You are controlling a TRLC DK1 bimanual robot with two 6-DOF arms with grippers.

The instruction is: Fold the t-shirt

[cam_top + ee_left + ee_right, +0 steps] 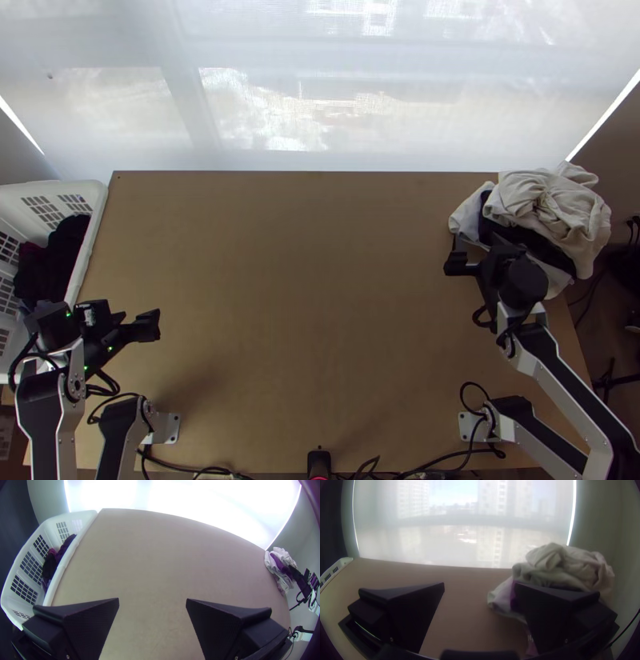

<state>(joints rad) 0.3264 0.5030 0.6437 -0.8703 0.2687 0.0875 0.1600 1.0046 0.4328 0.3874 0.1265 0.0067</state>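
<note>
The table looks smooth matt wood, the basket plastic, the pile matt cloth.

Cloth pile: bunched cream and white fabric with a purple layer sandwiched between (individual garments are indistinguishable). Position: on the table, just ahead and to the right of the right gripper.

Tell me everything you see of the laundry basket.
The basket is white, seemingly rigid plastic, with an open top, a rim and walls pierced by grids of slots. One long side runs alongside the left edge of the table. Dark and purplish cloth lies bunched inside. Whether its rim touches the table, I can't tell.
</note>
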